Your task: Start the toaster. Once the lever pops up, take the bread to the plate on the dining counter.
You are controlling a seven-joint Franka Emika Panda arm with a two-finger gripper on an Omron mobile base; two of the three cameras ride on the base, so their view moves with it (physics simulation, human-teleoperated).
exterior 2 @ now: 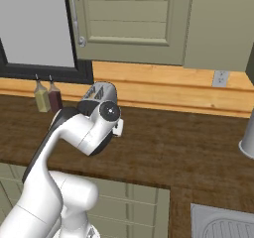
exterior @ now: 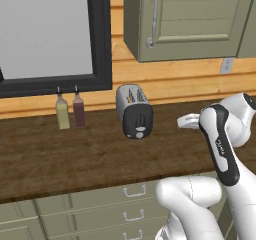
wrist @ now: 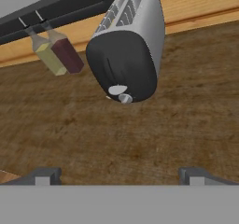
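The rounded silver two-slot toaster (exterior: 134, 111) with a black front panel stands on the dark wood-grain tabletop (exterior: 60, 154), near the back wall and well back from the front edge. Bare wood lies all around it. Two slim bottles, one yellowish (exterior: 62, 112) and one dark red (exterior: 78, 110), stand just beside each other to its left. The jaws (wrist: 120, 175) are spread wide, holding nothing, apart from the toaster's front, with open tabletop between.

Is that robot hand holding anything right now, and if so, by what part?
Nothing is held. The gripper is open with bare worktop between its fingertips, and it is short of the toaster.
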